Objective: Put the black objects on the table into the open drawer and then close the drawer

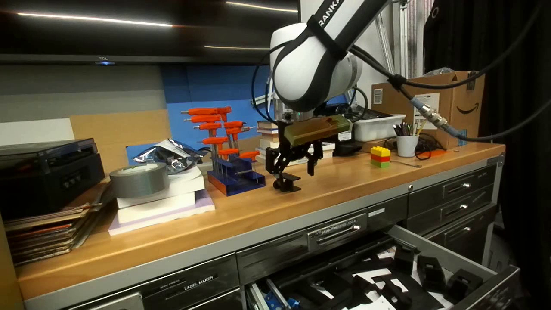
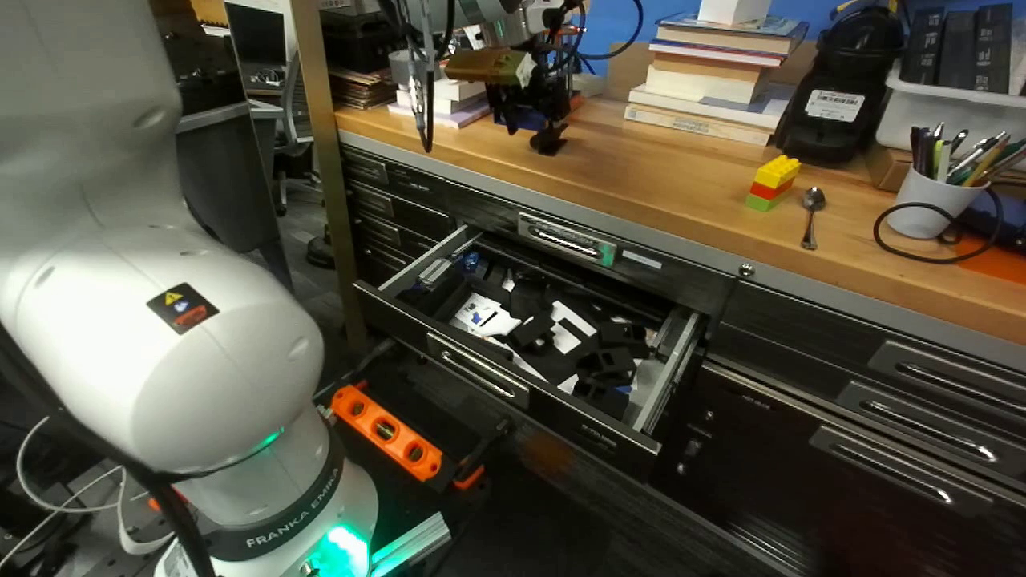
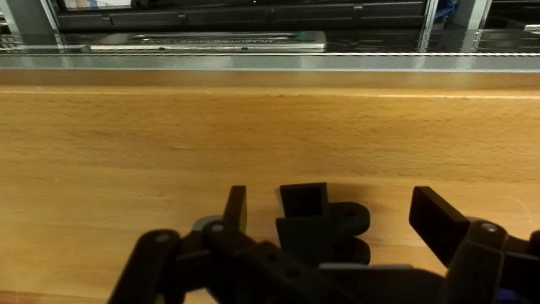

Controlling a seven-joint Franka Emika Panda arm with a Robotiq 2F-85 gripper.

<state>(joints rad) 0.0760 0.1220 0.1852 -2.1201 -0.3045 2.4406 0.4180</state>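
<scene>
Behind the open drawer (image 2: 561, 413): a black piece (image 1: 286, 184) sits on the desk (image 1: 335, 181), a stepped thing with rounded tabs (image 3: 352, 216).
Claw (image 3: 327, 211): over the desk behind the drawer, fingers (image 3: 438, 223) spread wide, grasping nothing; in the wrist view the piece shows between them.
Rounded tabs: I'd worry most here; if the fingers close on those uneven edges, the piece could twist or squirt loose.
Blue tool stand (image 1: 236, 177): also behind the drawer, close to the claw; a sideways swing might knock its orange-handled keys (image 1: 215, 140).
Black pieces inside the drawer (image 1: 430, 273): loosely heaped; another dropped on top could stand too high and jam the closing.
</scene>
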